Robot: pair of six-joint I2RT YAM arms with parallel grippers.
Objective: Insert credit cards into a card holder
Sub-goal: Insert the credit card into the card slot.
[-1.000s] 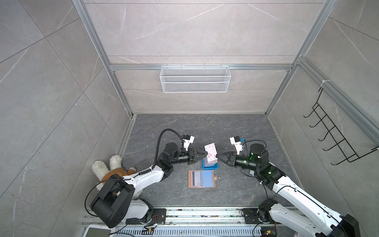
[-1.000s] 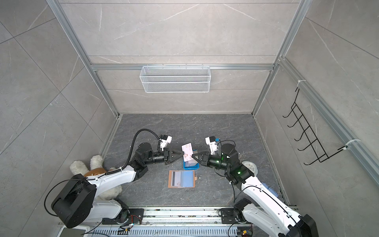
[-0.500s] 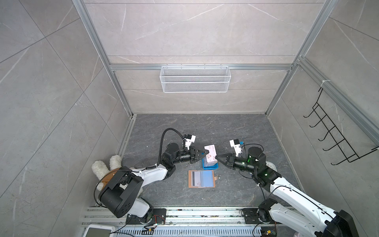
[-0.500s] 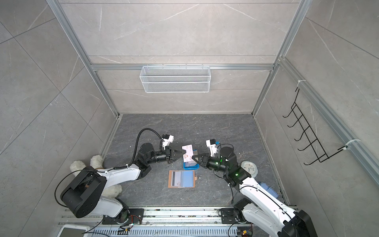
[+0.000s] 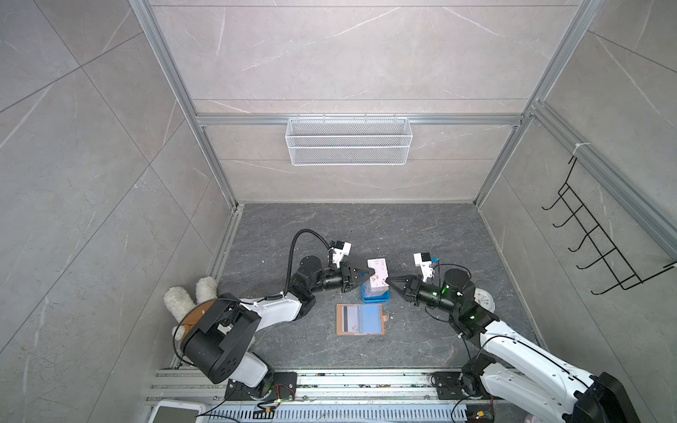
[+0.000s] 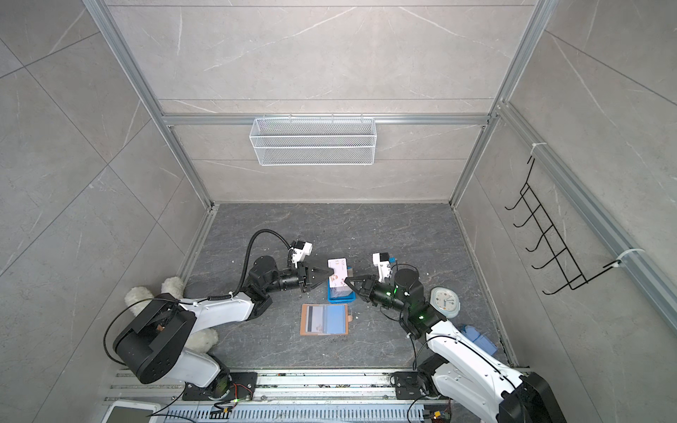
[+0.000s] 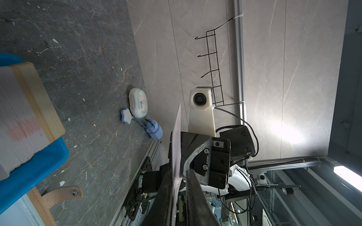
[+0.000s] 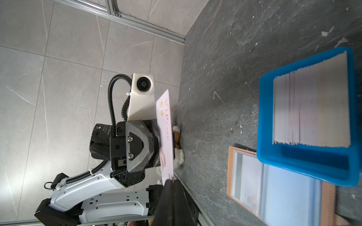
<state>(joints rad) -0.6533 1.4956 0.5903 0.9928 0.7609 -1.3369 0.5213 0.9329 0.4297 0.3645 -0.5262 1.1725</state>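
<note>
The right end effector point(image 5: 391, 282) is closed. Its fingertips point(image 8: 166, 195) are pressed together on one edge of a single credit card point(image 5: 379, 275). The opposite edge of that card is taken between the fingers of the left end effector point(image 5: 367, 273). In the left wrist view the card point(image 7: 176, 137) is seen edge-on against one finger, with a thin gap to the other. It cannot be told whether this end effector is clamped on the card or only narrowed around it.

The card is held clear of the surface point(image 5: 329, 234) between the two arms, and its printed face is shown in both top views. Below it a blue tray point(image 5: 373, 299) is set about midway between the left and right edges of the surface. A stack of credit cards point(image 8: 313, 109) is held in the tray.

Just beside the tray, toward the front edge, the card holder point(image 5: 360, 319) is laid open and flat with its bluish sleeves upward. A striped card point(image 5: 346, 316) is seen in the sleeve nearer the left edge. The snap tab point(image 7: 64, 193) is pointed toward the right edge.

A small clock point(image 6: 444, 301) is placed near the right edge. A plush toy point(image 5: 183, 296) is lodged at the left edge, toward the front left corner.
</note>
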